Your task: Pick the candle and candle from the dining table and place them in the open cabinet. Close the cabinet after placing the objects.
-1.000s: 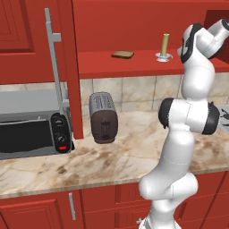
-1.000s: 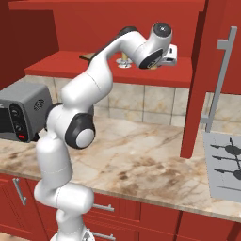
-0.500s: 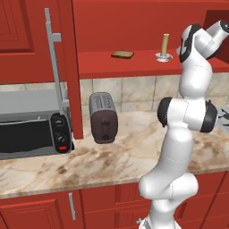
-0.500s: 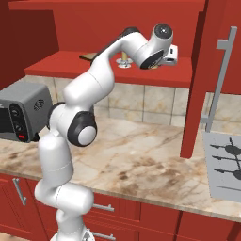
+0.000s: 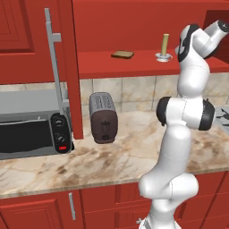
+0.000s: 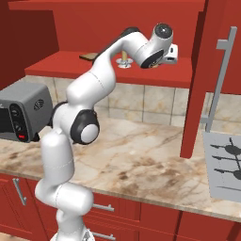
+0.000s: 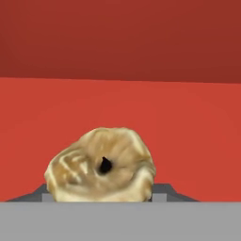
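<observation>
brass-gold squat candle (image 7: 101, 164) sits between the gripper (image 6: 165, 55) tips, jaws part open around it, over the red cabinet shelf (image 5: 134, 62).
lower it gently and flat before letting go, clear of the stick candle (image 5: 165, 44) on its dish. since a second ago the hand has edged slightly deeper into the cabinet.

The arm (image 5: 185, 112) is glossy white, built of rounded, tube-like segments. Dark grey to black bands ring its joints, and round dark caps close the elbow (image 6: 84, 129) and wrist (image 6: 162, 30) ends.
</observation>
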